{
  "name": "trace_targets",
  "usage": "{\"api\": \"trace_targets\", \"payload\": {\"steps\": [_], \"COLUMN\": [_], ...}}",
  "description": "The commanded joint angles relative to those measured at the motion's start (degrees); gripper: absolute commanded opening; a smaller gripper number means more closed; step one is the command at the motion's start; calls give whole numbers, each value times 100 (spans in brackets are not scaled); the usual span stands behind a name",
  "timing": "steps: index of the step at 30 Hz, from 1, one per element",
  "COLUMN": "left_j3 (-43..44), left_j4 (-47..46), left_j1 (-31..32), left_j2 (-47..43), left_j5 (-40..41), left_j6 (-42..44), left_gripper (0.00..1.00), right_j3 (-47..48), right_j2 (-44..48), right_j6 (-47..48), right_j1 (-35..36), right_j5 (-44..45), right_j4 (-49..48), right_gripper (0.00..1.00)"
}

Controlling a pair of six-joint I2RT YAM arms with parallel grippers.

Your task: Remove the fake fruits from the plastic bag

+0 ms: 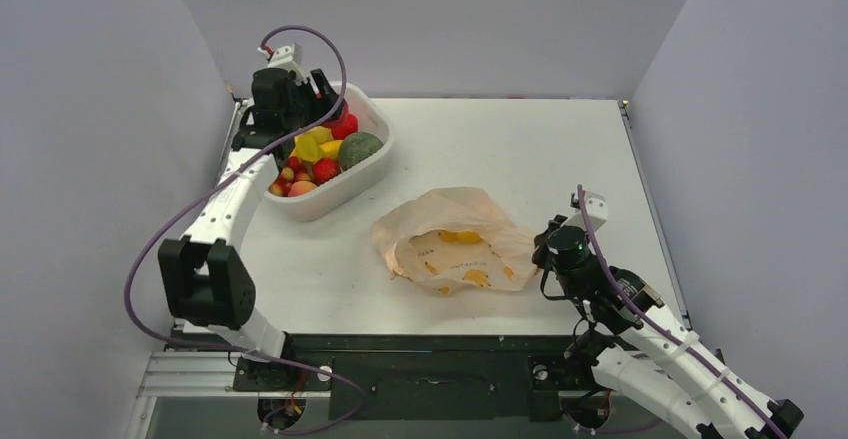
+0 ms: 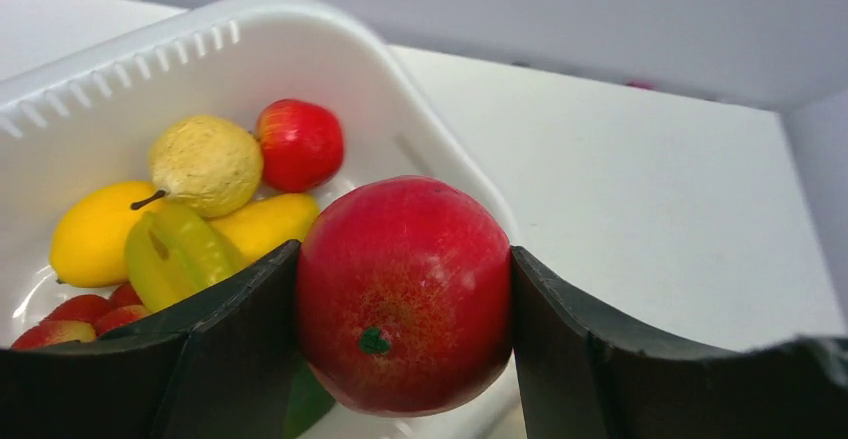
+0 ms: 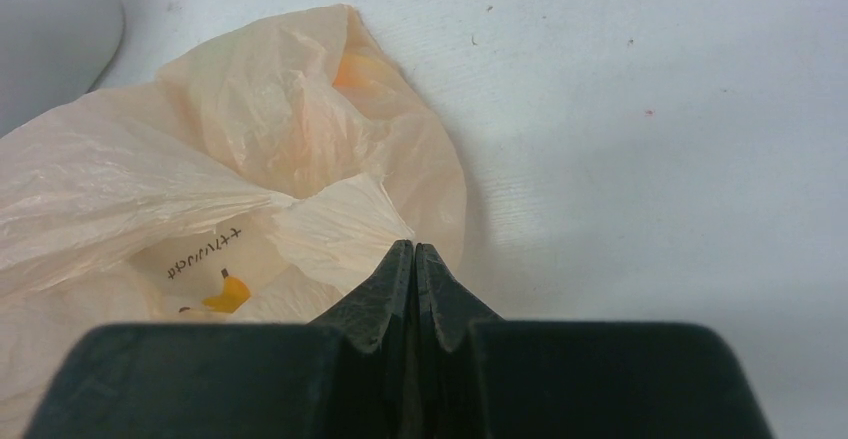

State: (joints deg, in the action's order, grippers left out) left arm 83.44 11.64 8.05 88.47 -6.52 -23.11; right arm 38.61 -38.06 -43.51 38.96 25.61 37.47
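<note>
1. Upper left of the top view: the left gripper [image 2: 403, 259] is clamped on a glossy red fruit [image 2: 400, 294], one finger on each flank. It hangs over the white basket [image 1: 340, 194].
2. Other fake fruits [image 1: 318, 154] are heaped in that basket: yellow, lime, red.
3. Centre of the table [image 1: 520, 149]: the plastic bag [image 1: 455, 244] lies slumped and crumpled. Yellow shapes [image 1: 462, 237] show through the film, so the job looks unfinished.
4. The right gripper [image 3: 413, 249] has its fingers pressed together, with the tips at the bag's lower right edge. I cannot tell whether film is pinched between them.
5. Handling, my judgement: the fruits are light, hard and slick, so grip across the widest girth. The bag is limp and will slide, so pin a hem or handle first.
</note>
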Motion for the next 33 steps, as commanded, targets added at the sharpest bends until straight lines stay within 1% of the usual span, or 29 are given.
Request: {"api": "trace_targets", "payload": {"steps": [1,2,5,9,10,11,12,13,14,15,16,17,18,19,22,25,28,29,30,31,32,33], "left_j3": [156,294,687,980,972,946,933,892,871,835,812,752,726,682,672,692,437,349,142,43,-141,-221], "left_j4": [-884,-973,-848,-753,-756,-754,-739,-711,-700,-659,-643,-616,-600,-535,-228,381,775,795,791,781,746,745], "left_j1": [-68,-72,-80,-93,-98,-123,-130,-147,-164,-192,-226,-234,-263,-279,-408,-481,-484,-478,-442,-391,-199,-71], "left_j2": [883,1054,1822,2287,2332,2401,2433,2481,2486,2475,2452,2378,2325,2179,1719,1306,546,363,-27,-222,-624,-833], "left_j5": [651,782,965,1242,1255,1256,1257,1261,1255,1225,1229,1249,1250,1243,1028,572,24,-401,-846,-1020,-1297,-1342], "left_j6": [553,694,965,1194,1210,1211,1199,1188,1150,1120,1053,988,955,876,591,262,69,-53,-115,-213,-217,-129], "left_gripper": [0,0,0,1,5,17,21,30,35,47,54,68,73,82,95,97,97,97,97,97,97,97], "right_j3": [255,249,225,185,165,156,138,134,135,136,149,152,159,166,204,256,340,411,441,510,544,584], "right_j2": [-7,-43,-109,-165,-170,-177,-187,-194,-211,-215,-222,-225,-249,-256,-310,-313,-291,-294,-300,-301,-295,-269], "right_j6": [146,160,184,210,211,215,219,228,228,233,235,237,241,252,278,306,372,409,424,453,473,509], "right_j1": [-61,-67,-85,-110,-113,-133,-143,-154,-162,-170,-170,-176,-173,-176,-187,-185,-187,-187,-187,-183,-179,-179], "right_j5": [152,119,55,2,-15,-26,-57,-78,-121,-158,-186,-218,-233,-267,-379,-568,-744,-801,-815,-843,-863,-899], "right_j4": [-59,-71,-125,-179,-188,-216,-243,-255,-279,-291,-308,-309,-328,-328,-330,-325,-286,-246,-150,-94,-2,37], "right_gripper": [0,0,0,0,0,0,0,0,0,0,0,0,0,0,0,0,0,0,0,0,0,0]}}
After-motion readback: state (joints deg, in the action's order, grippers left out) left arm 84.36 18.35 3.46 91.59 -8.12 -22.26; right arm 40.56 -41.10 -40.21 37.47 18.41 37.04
